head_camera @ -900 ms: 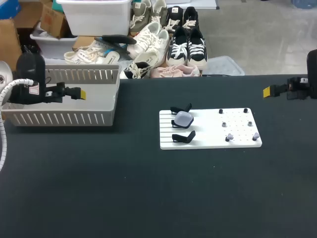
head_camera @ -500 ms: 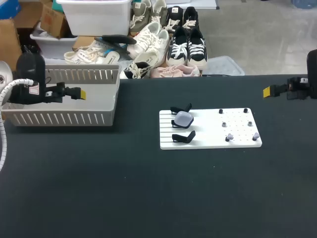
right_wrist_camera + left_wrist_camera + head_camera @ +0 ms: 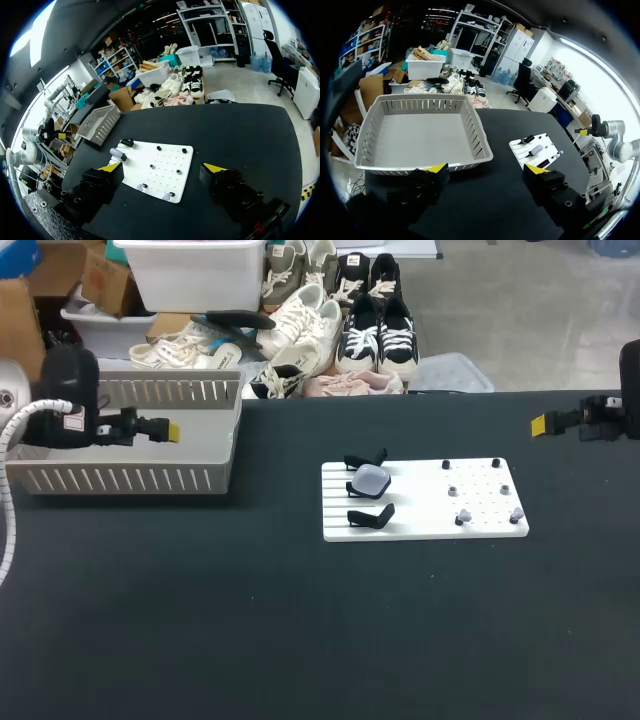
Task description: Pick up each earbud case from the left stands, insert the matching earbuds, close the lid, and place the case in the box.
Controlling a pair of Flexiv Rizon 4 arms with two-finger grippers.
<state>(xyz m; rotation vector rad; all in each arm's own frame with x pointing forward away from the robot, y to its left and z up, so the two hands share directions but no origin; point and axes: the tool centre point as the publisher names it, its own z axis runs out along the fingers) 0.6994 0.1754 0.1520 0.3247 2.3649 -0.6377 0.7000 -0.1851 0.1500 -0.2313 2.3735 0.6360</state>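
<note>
Left tool point(image 3: 486, 171): fingers point(image 3: 436, 170) spread wide, nothing between them. It hangs over the near wall of the grey slotted box point(image 3: 130, 480) at the surface's point(image 3: 300, 640) left end and looks across toward the work area. My reading is that this is a standby pose, parked above the drop-off point and not committed to any grasp. Right tool point(image 3: 161, 169): also spread and empty, held high at the far right edge of the surface, well apart from everything, with the white board point(image 3: 420, 530) ahead of and below it. Between the two arms the board lies flat near mid-surface. Three black stands point(image 3: 368, 516) line its left part. Only the middle one carries an earbud case point(image 3: 372, 478), pale and translucent, propped on its hook, presumably so that fingers can close on it from two sides. The outer two stands show bare hooks. The board's right part holds a grid of pegs with two small pale earbuds point(image 3: 465, 515), spaced apart so that each can be plucked singly. Whether the pair matches the case I cannot tell at this size. Whether the case lid is up or down is also unclear. No case is visible in the box. Judgement: the case has not yet been lifted. The next step is a reach to the middle stand, most likely by the left tool, which must clear the box wall on its way.
</note>
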